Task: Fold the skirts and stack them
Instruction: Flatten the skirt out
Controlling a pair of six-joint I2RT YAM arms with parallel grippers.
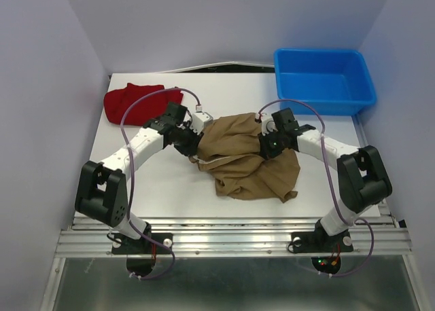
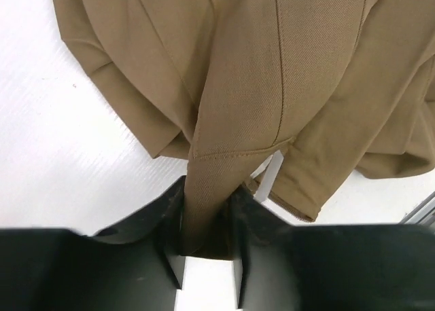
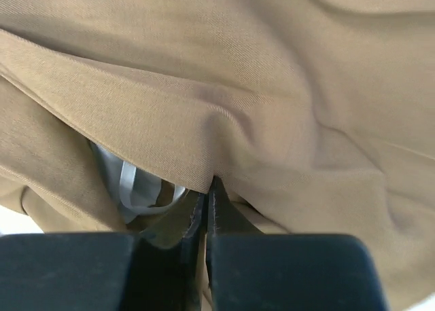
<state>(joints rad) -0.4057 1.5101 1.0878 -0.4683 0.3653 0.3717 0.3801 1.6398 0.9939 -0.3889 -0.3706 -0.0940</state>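
Note:
The tan-brown skirt (image 1: 248,158) lies bunched in the middle of the table, lifted between both arms. My left gripper (image 1: 195,140) is shut on its left edge; the left wrist view shows a fold of tan cloth (image 2: 238,87) pinched between the fingers (image 2: 166,209). My right gripper (image 1: 266,142) is shut on its middle; in the right wrist view the tan cloth (image 3: 258,87) fills the view and the jaws are closed on a fold. The deep red skirt (image 1: 132,102) lies crumpled at the far left, apart from both grippers.
A blue plastic bin (image 1: 323,80) stands at the far right corner. Purple-grey walls enclose the table on three sides. A metal rail (image 1: 231,238) runs along the near edge by the arm bases. A white label (image 2: 270,176) hangs from the tan skirt.

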